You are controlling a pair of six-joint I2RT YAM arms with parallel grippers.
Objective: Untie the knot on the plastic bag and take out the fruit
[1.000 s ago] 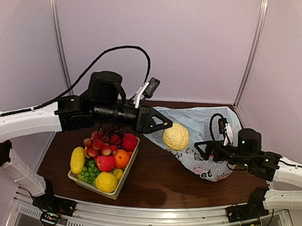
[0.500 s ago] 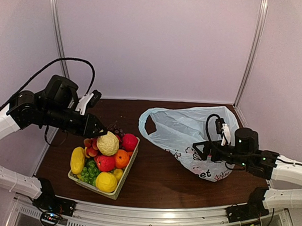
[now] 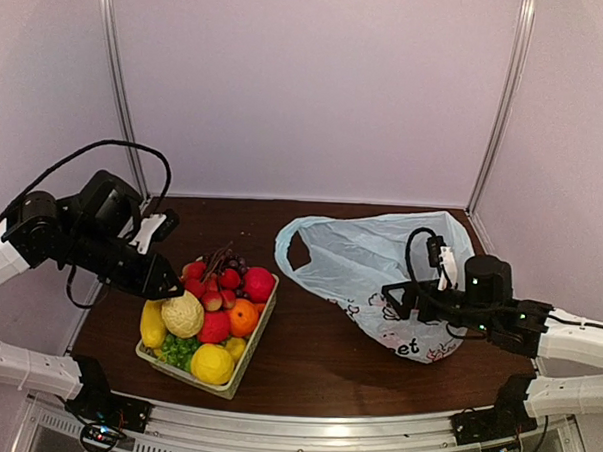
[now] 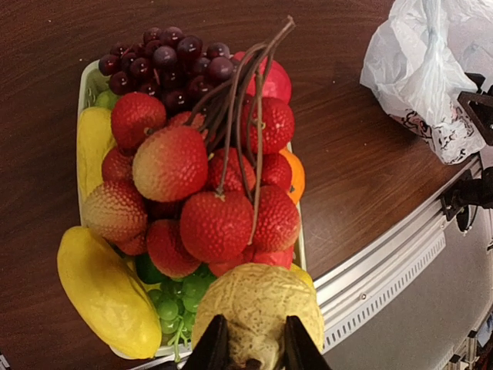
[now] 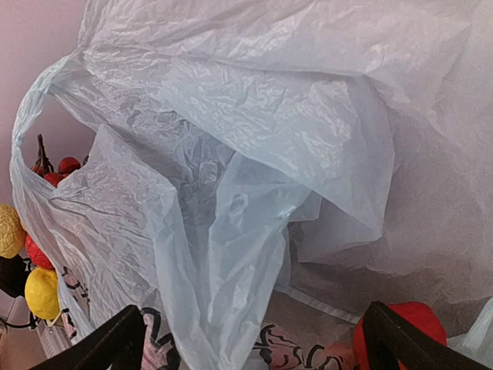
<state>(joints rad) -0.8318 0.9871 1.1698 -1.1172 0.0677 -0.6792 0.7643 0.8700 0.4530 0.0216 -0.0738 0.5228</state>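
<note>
**Lumpy fruit gripped over the basket, bag lying open at the right.**

Lower left of the top view: the left gripper (image 3: 167, 283) is clenched on the lumpy pale-yellow fruit (image 3: 183, 314). In the left wrist view its two fingers (image 4: 214, 348) press on either side of the fruit at the bottom edge. The fruit sits over the near left end of the basket (image 3: 241, 368), above the green grapes (image 4: 179, 297); whether it rests on the pile cannot be told. Right of centre, the right gripper (image 3: 392, 299) stands released and wide apart against the side of the plastic bag (image 3: 372, 251). A red piece (image 5: 410, 322) shows beside one finger at the lower right of the right wrist view. The bag lies on the table (image 3: 306, 356), well apart from the basket, its mouth slack and one handle loop (image 3: 293, 248) gaping at centre frame.
</note>
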